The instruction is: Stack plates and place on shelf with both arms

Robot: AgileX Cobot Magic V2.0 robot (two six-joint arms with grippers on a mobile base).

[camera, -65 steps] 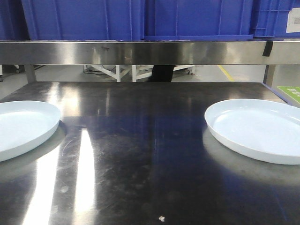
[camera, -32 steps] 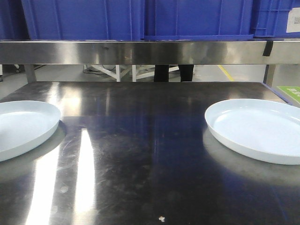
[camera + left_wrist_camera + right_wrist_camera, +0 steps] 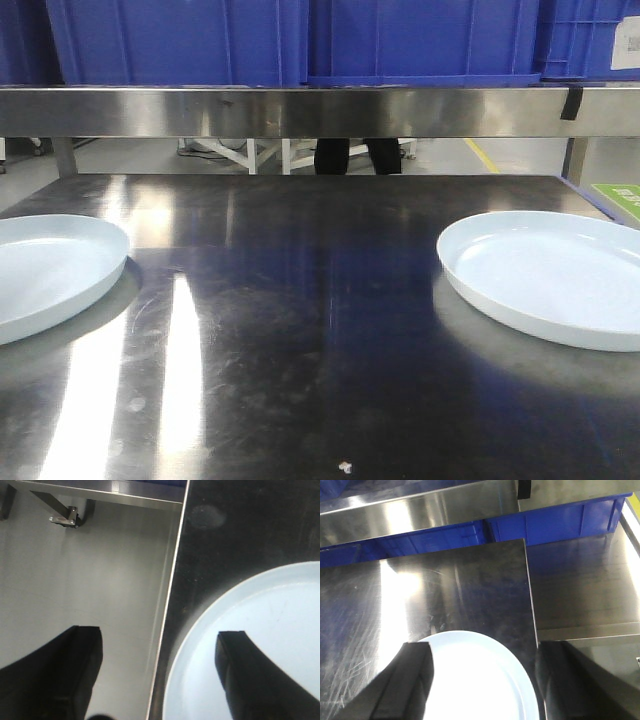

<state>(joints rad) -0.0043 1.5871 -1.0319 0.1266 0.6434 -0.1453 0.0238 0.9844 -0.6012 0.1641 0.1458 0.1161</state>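
Left gripper [image 3: 159, 632] and right gripper [image 3: 482, 646], jaws spread wide, each empty above one glossy pale blue-white round shallow plate, left plate [image 3: 50, 270], right plate [image 3: 550, 275], well apart on the scratched steel table [image 3: 300, 300]; likely stiff, slick, breakable, best pinched at the upturned rim.

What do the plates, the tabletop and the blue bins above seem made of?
Both plates, left and right: likely glazed ceramic or melamine, glossy pale blue-white with soft highlights. Tabletop: brushed stainless steel, mirror-like streaks and fine scratches. Bins: blue moulded plastic, ribbed walls.
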